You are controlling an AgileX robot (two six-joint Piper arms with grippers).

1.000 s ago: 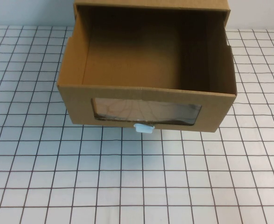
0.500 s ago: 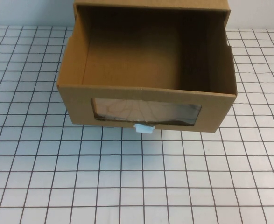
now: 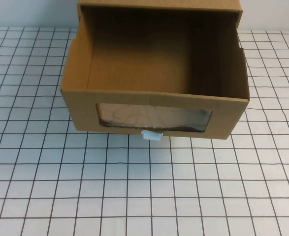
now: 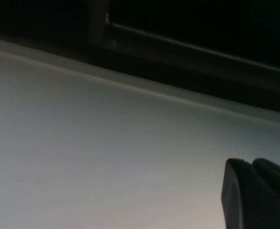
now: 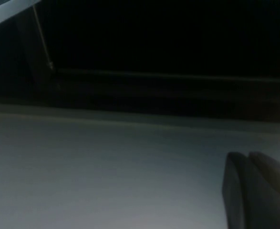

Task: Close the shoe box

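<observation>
Shoe box (image 3: 154, 69) sits at the 12 o'clock end of the gridded surface (image 3: 134, 187), roughly centred side to side. Brown cardboard, drawer-style. Drawer pulled well out toward 6 o'clock, inside bare and open to the top; outer sleeve (image 3: 159, 5) shows only as a strip at the far edge. Front panel faces 6 o'clock w/ a wide clear plastic window (image 3: 154, 118). Small white pull tab (image 3: 152, 134) just below the window, about mid-width, sticking out past the panel's lower edge. Front panel looks a bit skewed, its 3 o'clock end sitting lower in the high view than its 9 o'clock end.

Neither arm shows in the high view.

Left claw (image 4: 256, 193): only a dark finger part seen at the edge of the left wrist view, over a plain pale surface w/ a dark band beyond it. Clenched. Nothing seen in it.

Right claw (image 5: 256, 191): same sort of glimpse in the right wrist view, dark finger part over pale surface, dark background behind. State: clenched. Box not visible in either wrist view.
</observation>
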